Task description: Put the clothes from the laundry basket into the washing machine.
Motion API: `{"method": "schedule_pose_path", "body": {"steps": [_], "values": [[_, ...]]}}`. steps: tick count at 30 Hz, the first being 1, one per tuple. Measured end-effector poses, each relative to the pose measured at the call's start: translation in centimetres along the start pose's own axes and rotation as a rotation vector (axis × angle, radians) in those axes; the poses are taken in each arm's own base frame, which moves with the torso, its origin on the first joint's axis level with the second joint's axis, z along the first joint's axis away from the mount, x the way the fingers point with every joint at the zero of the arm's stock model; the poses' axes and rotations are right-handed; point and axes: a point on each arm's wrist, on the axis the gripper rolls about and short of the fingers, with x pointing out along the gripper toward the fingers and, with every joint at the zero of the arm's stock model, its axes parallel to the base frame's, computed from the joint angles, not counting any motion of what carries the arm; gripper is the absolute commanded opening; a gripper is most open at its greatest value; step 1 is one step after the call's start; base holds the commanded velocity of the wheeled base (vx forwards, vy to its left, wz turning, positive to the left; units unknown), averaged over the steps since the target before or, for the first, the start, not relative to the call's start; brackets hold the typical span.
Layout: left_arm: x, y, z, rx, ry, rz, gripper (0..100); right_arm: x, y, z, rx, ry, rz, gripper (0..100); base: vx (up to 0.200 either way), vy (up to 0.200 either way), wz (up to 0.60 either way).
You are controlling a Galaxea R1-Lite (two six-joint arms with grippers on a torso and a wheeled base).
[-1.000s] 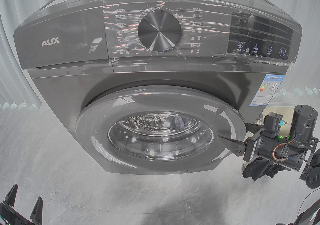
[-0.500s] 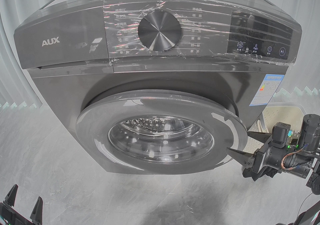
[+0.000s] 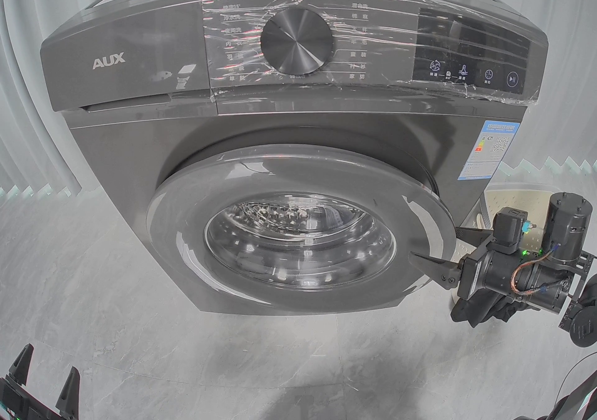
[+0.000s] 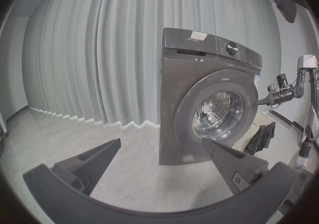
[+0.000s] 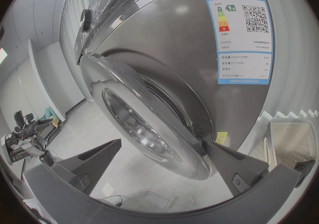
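Grey floor [image 3: 186,346] carries the washing machine [image 3: 124,147], laundry basket [image 5: 292,141] just beside it.

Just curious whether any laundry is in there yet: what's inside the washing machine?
Through the door's glass window the bare, perforated steel drum shows, with nothing seen in it. The drum's bottom and sides are hidden by the door's grey rim.

Beside the washing machine [image 3: 348,129], we see the laundry basket [image 3: 525,198] only in part, the right gripper [image 3: 434,244] and its arm covering the rest. The dark clothes [image 3: 476,314] hanging on it are half hidden too. The gripper touches the door [image 3: 186,234].
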Motion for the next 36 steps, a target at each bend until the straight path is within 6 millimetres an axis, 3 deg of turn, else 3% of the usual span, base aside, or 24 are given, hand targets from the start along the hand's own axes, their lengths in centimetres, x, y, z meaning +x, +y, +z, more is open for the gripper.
{"method": "schedule_pose_path", "body": {"steps": [13, 19, 27, 36], "values": [[0.0, 0.0, 0.0, 0.000, 0.000, 0.000, 100, -1.3, 0.7, -1.1, -0.002, 0.032, 0.050, 100, 0.000, 0.000, 0.00], [0.0, 0.0, 0.0, 0.000, 0.000, 0.000, 100, -1.3, 0.7, -1.0, -0.006, 0.027, 0.056, 100, -0.200, 0.000, 0.00], [0.0, 0.0, 0.0, 0.000, 0.000, 0.001, 100, -0.9, 1.0, -1.6, -0.001, 0.059, 0.074, 100, 0.000, 0.000, 0.00], [0.0, 0.0, 0.0, 0.000, 0.000, 0.000, 100, -1.8, 1.5, -2.2, 0.001, 0.073, 0.093, 100, 0.000, 0.000, 0.00]]}}
